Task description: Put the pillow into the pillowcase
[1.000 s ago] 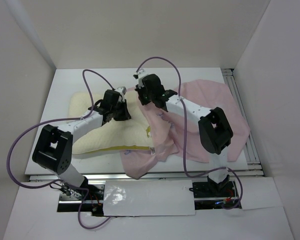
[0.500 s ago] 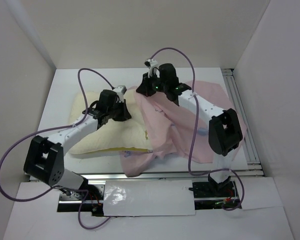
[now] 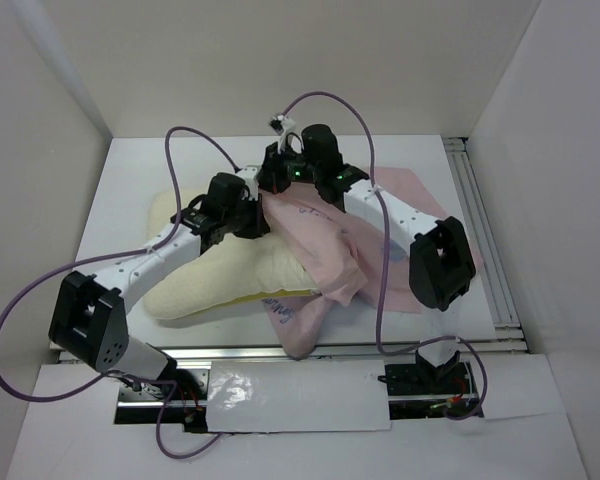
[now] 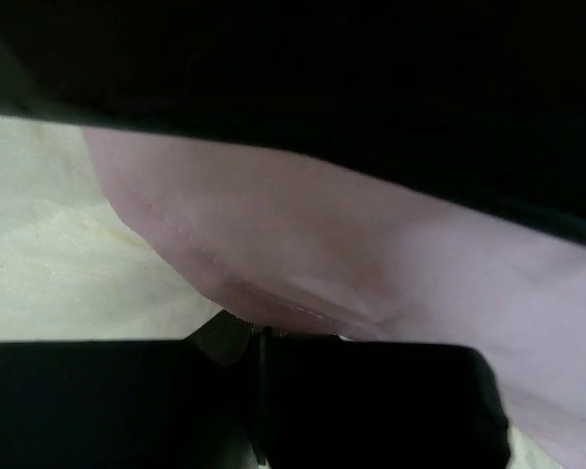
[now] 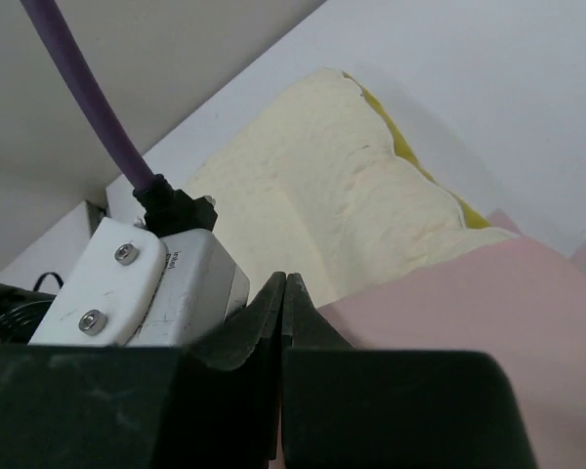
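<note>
White desk point(image 3: 130, 180), centre frame: left claw point(image 4: 261, 337), right claw point(image 5: 284, 285) both pinched shut on pillowcase point(image 3: 325, 250); best drawn evenly leftward over pillow point(image 3: 220, 285).

White worktop point(image 3: 130, 170), plain white walls point(image 3: 40, 150) around three sides, metal rail point(image 3: 483, 222) along its right edge, crinkled white sheet point(image 3: 280, 395) at the near edge

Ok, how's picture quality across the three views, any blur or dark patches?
Top external: evenly lit and sharp, pillow and pillowcase both clear. Left wrist: upper half blacked out, pillowcase very close and blurred. Right wrist: well lit, pillow in focus, bottom edge dark.
</note>
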Robot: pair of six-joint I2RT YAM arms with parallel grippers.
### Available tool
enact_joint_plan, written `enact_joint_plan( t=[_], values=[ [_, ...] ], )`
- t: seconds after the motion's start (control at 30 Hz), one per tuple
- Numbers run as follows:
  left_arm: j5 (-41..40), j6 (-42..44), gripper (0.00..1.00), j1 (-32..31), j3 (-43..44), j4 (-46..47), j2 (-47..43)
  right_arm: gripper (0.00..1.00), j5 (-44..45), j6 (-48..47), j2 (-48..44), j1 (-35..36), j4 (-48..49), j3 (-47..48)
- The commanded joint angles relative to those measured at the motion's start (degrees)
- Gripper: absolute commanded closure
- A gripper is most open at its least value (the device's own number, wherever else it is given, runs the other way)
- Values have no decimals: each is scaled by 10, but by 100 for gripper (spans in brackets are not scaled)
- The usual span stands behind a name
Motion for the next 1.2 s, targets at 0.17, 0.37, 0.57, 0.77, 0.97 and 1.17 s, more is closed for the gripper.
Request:
enact_joint_plan(
  t=[0.17,0.37,0.57,0.77,0.97,1.17],
  values=[
    [-29,-51,100,-8,73,100,29,100,-26,80,43,43,36,15],
    [-62,-57,100,-8,80,84,24,97,60,82,62,24,-51,42],
    [-100,-41,55,-8,103,-4,54,55,172,88,-12,-36,-100,-11],
    [-94,-24,33,-8,103,-34,60,23,185,84,-104,-103,-130,-89],
    [-89,15,0,-29,67,-67,6,20,217,84,-219,-152,-156,-199],
    [-138,52,0,-152,-55,-51,-60,18,220,72,-325,-164,-213,-312]
  ],
)
